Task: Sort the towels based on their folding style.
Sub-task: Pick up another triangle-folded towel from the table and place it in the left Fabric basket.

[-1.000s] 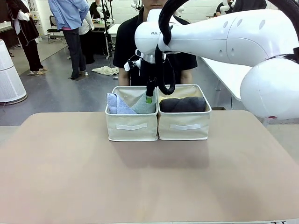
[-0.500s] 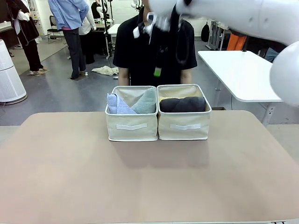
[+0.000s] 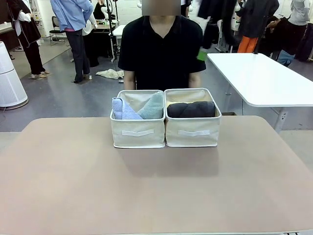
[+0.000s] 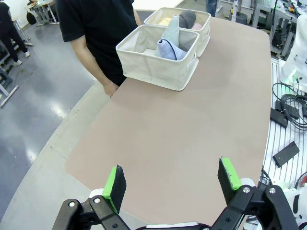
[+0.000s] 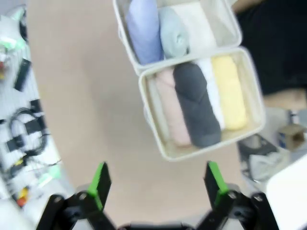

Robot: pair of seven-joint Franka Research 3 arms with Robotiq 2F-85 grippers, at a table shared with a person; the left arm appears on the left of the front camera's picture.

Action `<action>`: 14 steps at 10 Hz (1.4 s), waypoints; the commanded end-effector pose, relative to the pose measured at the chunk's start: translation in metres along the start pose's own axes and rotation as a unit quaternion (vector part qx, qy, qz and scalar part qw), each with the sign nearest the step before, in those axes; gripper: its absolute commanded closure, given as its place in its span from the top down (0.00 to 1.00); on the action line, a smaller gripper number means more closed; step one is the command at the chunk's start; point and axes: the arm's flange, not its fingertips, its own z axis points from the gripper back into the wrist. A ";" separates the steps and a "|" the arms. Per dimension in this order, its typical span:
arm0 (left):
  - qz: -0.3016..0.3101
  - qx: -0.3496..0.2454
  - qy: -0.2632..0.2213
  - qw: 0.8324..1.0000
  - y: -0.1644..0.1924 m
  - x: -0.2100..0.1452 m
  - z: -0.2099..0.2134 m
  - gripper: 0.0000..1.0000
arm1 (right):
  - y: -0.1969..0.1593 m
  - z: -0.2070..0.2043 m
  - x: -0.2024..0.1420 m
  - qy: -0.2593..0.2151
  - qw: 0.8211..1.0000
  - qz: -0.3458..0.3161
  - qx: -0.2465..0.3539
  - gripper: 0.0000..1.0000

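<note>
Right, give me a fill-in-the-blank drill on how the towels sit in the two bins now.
1. The bin with the rolled towels holds ____ rolls.
2. The dark grey towel lies between the white towel and the ____ one.
3. The periwinkle blue towel shares the other bin with the pale ____ towel.
4. The left gripper and the right gripper both stand ____.

Missing words: four; pink; teal-grey; open

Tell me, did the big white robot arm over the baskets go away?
Yes. A second ago it hung over the left bin, by the pale teal-grey towel. It rose up and away from the bins; its open right gripper now looks down from above.
</note>
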 end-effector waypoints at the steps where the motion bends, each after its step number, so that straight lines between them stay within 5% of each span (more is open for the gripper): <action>1: 0.000 0.001 -0.007 1.000 0.000 0.000 0.001 1.00 | 0.050 -0.007 -0.060 -0.029 0.999 -0.010 -0.039 1.00; 6: 0.000 0.001 -0.007 1.000 0.000 0.000 0.001 1.00 | 0.037 0.006 -0.129 -0.075 0.992 -0.086 -0.054 1.00; 8: 0.000 0.001 -0.007 1.000 0.000 0.000 0.001 1.00 | 0.015 -0.001 -0.130 -0.070 0.991 -0.104 -0.042 1.00; 14: 0.000 0.001 -0.007 1.000 0.000 0.000 0.001 1.00 | 0.035 0.010 -0.139 -0.052 0.993 -0.088 -0.057 1.00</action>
